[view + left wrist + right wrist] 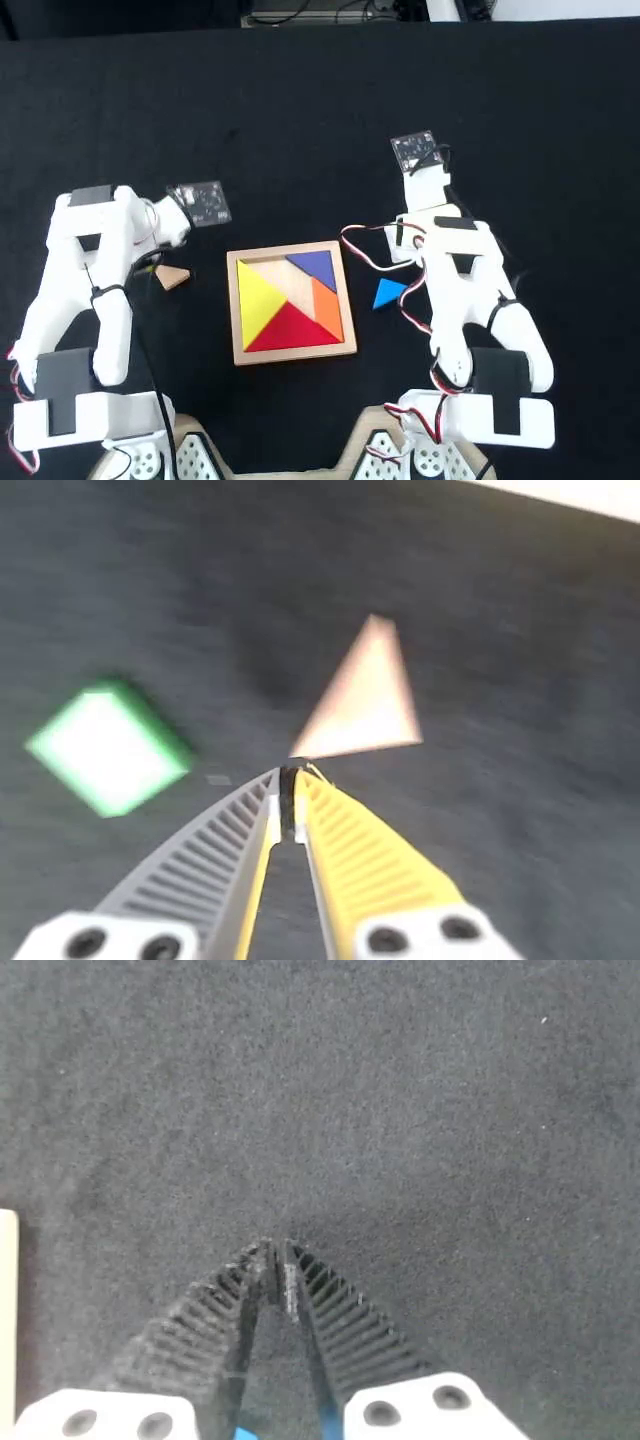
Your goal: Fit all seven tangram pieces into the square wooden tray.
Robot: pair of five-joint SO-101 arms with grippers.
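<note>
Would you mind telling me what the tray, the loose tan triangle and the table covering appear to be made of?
The tray looks like pale unpainted wood: light tan, matte rim. The tan triangle seems bare wood of similar tone, though its finish is hard to judge. The table covering appears to be black felt-like cloth: fuzzy, speckled, without shine.
</note>
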